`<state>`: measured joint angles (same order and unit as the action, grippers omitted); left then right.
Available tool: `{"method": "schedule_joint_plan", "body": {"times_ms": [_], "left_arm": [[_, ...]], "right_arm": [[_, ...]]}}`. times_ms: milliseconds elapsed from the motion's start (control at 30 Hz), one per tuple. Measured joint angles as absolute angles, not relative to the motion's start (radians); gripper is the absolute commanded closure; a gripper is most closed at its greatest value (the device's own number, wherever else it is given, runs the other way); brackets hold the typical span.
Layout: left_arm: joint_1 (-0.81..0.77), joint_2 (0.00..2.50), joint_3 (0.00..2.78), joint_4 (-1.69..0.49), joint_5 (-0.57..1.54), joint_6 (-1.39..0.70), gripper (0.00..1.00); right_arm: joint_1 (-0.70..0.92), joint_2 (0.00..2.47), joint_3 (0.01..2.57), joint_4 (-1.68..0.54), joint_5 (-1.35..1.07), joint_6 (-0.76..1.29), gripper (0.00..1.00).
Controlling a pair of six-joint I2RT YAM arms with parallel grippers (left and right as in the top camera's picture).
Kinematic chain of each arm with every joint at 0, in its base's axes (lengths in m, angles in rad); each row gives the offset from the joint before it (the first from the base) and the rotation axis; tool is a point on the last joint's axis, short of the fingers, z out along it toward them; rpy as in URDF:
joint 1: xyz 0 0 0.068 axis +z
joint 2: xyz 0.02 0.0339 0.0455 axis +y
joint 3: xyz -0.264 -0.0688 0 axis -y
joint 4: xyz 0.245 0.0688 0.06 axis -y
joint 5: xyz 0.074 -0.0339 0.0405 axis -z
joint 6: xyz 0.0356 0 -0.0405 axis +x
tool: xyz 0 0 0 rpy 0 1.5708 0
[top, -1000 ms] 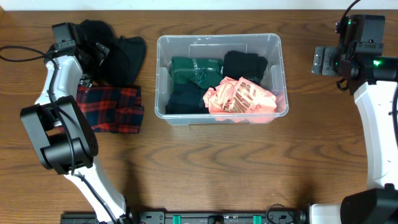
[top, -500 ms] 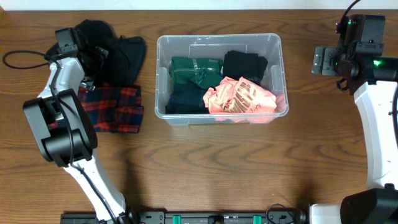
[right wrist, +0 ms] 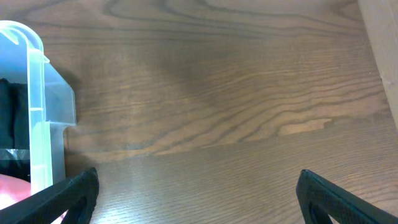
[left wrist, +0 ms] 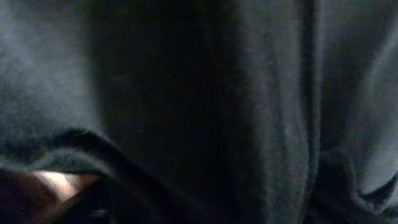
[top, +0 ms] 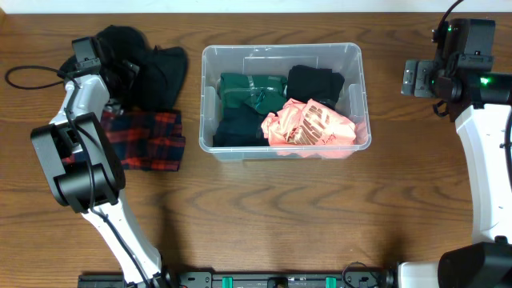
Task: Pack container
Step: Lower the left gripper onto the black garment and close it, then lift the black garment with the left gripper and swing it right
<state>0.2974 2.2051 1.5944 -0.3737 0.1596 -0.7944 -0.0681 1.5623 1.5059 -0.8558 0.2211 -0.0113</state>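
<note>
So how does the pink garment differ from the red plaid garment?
The pink garment lies crumpled inside the container; the red plaid garment lies flatter on the table, left of it. The pink garment bears print; the red plaid garment has red and dark checks. Both are cloth.
</note>
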Motion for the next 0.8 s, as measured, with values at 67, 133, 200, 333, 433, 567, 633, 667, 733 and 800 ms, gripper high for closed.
{"method": "schedule_joint_plan", "body": {"times_ms": [67,133,200,333,433,567,633,667,733,800], "left_arm": [[0.297,2.205,1.594,-0.372,0.163,-0.799,0.43],[0.297,2.205,1.595,-0.370,0.168,-0.804,0.64],[0.299,2.205,1.595,-0.369,0.174,-0.807,0.75],[0.307,2.196,1.596,-0.374,0.195,-0.789,0.94],[0.319,2.180,1.594,-0.389,0.204,-0.773,0.94],[0.344,2.127,1.581,-0.404,0.200,-0.713,0.94],[0.352,2.085,1.575,-0.413,0.192,-0.682,0.94],[0.354,2.062,1.574,-0.415,0.187,-0.670,0.94],[0.358,2.007,1.568,-0.415,0.177,-0.648,0.94],[0.358,1.955,1.567,-0.411,0.173,-0.630,0.94]], "right_arm": [[-0.068,1.562,1.506,-0.856,0.221,-0.011,0.01],[-0.068,1.562,1.506,-0.856,0.221,-0.011,0.01],[-0.068,1.562,1.506,-0.855,0.221,-0.011,0.01],[-0.068,1.562,1.506,-0.856,0.221,-0.011,0.01],[-0.068,1.562,1.506,-0.856,0.221,-0.011,0.01],[-0.068,1.562,1.506,-0.856,0.221,-0.011,0.01],[-0.068,1.562,1.506,-0.856,0.221,-0.011,0.01],[-0.068,1.562,1.506,-0.856,0.221,-0.011,0.01],[-0.068,1.562,1.506,-0.856,0.221,-0.011,0.01],[-0.068,1.562,1.506,-0.856,0.221,-0.011,0.01]]}}
